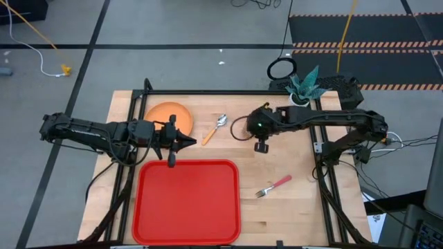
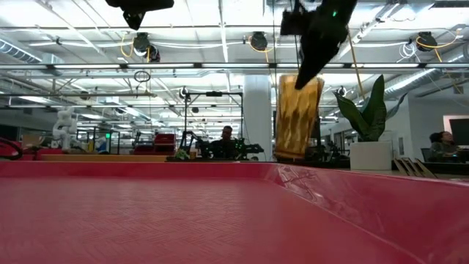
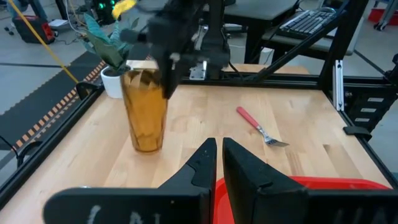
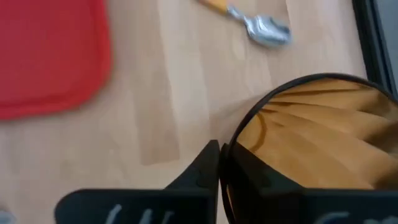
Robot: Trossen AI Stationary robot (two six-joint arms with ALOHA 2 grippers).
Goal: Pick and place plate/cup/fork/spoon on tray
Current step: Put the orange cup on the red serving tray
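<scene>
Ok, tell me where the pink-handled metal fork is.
In the high view, the pink-handled metal fork lies on the wooden table, right of the red plastic tray.

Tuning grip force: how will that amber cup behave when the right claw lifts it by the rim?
The cup is tall, narrow and empty, so probably light and tippy. Its thin see-through wall may flex. The right claw pinches one wall at the rim, so it may swing.

In the high view the right arm hides most of the cup (image 1: 239, 128), and the tray (image 1: 149, 225) ends just above the frame's bottom edge.
</scene>
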